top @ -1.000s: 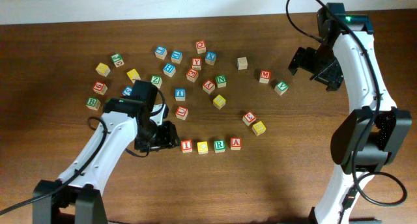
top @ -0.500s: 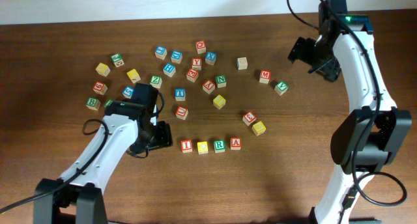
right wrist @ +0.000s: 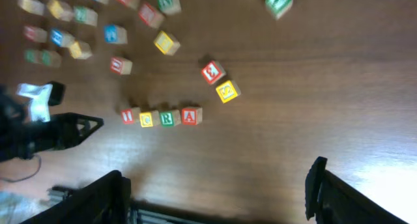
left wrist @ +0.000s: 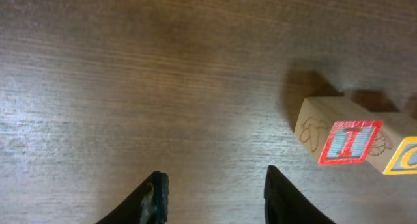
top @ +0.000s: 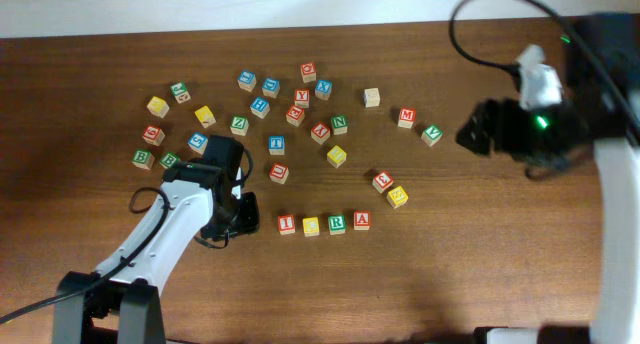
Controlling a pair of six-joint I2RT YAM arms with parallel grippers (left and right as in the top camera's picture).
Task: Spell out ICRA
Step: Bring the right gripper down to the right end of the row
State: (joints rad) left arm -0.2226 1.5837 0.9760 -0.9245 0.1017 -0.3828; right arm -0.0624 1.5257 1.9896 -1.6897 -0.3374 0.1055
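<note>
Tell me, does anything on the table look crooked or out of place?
Nothing much. The I, C, R and A sit in a tidy row; the other blocks just lie scattered, some turned.

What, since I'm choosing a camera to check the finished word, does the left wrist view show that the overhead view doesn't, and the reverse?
Only the left wrist view: the I cube up close, its side face carrying a faint line drawing, and the open fingers of the left gripper over bare table.
Only the overhead view: the whole row through the green R cube and red A cube, the loose cubes scattered beyond it, and both arms, including the right gripper.
Both: the I cube with the yellow C cube beside it.
</note>
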